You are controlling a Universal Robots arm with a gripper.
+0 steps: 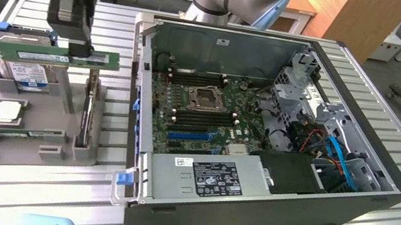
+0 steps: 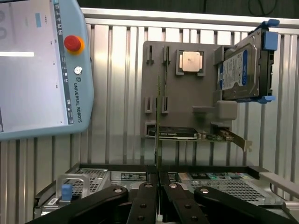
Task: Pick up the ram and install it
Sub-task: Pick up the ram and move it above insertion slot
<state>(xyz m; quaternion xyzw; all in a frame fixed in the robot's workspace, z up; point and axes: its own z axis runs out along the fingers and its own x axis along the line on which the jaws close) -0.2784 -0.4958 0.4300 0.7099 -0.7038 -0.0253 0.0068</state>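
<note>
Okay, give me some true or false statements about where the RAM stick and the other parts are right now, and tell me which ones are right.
1. The gripper is shut on the ram. True.
2. The ram is seated in a slot on the motherboard. False: it is held in the air over the grey fixture, to the exterior view's left of the computer case.
3. The computer case is open, with the motherboard exposed. True.
4. The processor chip lies inside the computer case. False: it lies on the grey fixture.
</note>
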